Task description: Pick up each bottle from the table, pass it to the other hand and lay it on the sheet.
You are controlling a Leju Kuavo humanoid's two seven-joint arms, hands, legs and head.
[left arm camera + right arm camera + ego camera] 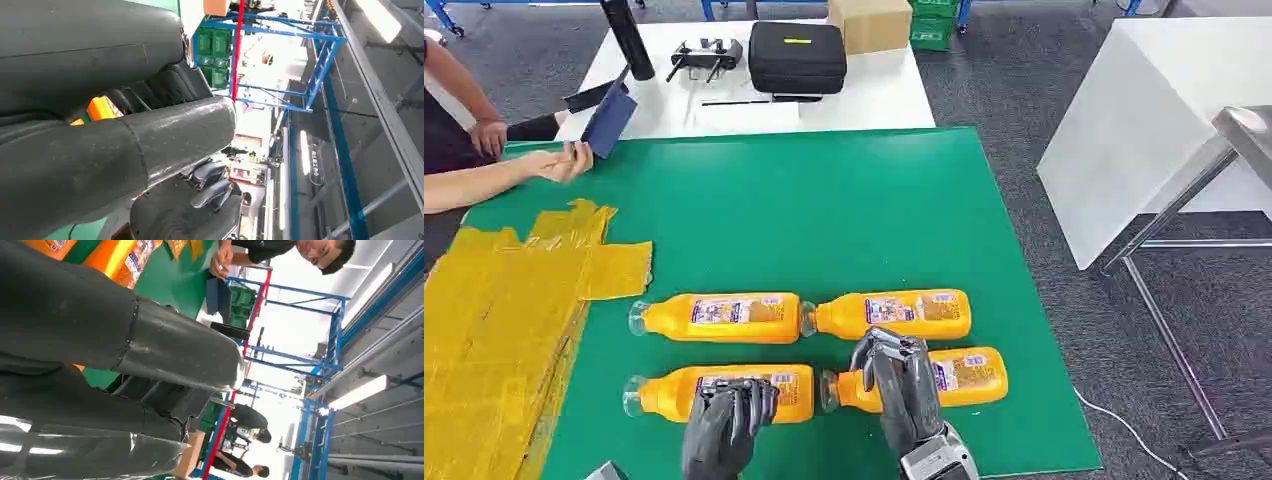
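Note:
Several orange juice bottles lie on their sides in two rows on the green table (824, 200). My right hand (898, 385) reaches over the front right bottle (964, 376), its fingers curled in the air above the bottle near the neck; orange shows between thumb and fingers (76, 367). My left hand (724, 422) hovers at the near edge of the front left bottle (674, 392) with fingers curved and nothing gripped; a bit of that bottle (101, 107) shows past its thumb. The back row holds a left bottle (719, 317) and a right bottle (894, 314). The yellow sheet (494, 310) covers the table's left side.
A person's hands (559, 162) hold a dark blue notebook (609, 122) at the table's far left corner. Behind stands a white table (864, 95) with a black case (796, 56), a black flask (628, 38) and a cardboard box (870, 22). A metal table frame (1184, 200) stands at the right.

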